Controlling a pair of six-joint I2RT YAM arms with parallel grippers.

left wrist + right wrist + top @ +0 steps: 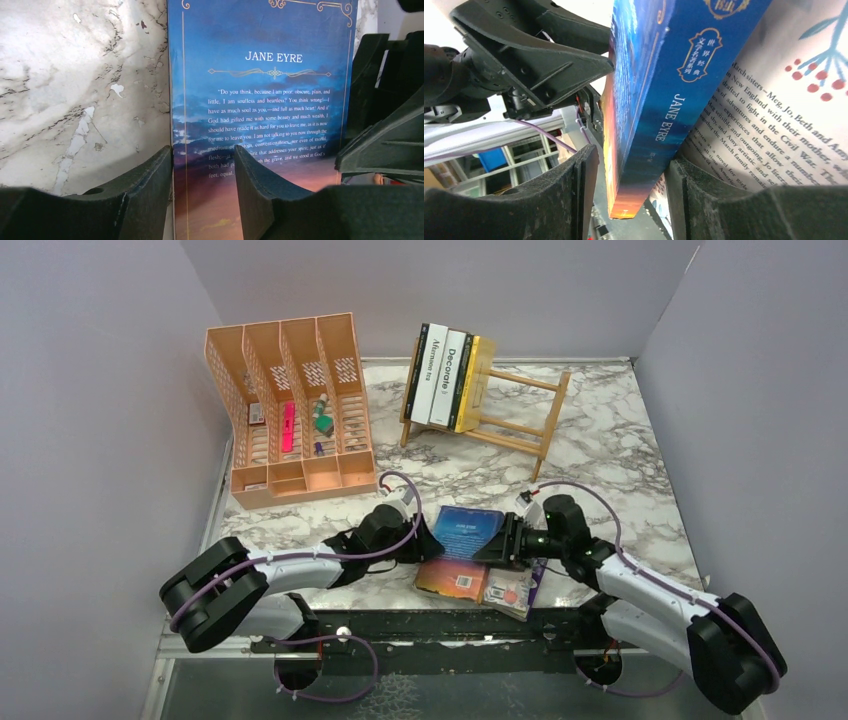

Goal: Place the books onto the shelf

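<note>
Left end effector, right (facing inward)

Blue-orange paperback, back cover: heading "JANE EYRE" above a blurb opening "Do you think, because I am poor, obscure, plain, and little, I am soulless and heartless?" Its spine repeats "JANE EYRE" below a cartouche of Chinese characters. Pale-covered book behind it: "March sisters—Meg, Jo, Beth and Amy", "New England", "Civil War". White book on the wooden rack, spine: "Decorate".

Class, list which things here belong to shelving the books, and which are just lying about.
Job: Jane Eyre book; books lying under it; shelved books; wooden shelf.
Lying about: orange file organiser; small items inside it.
</note>
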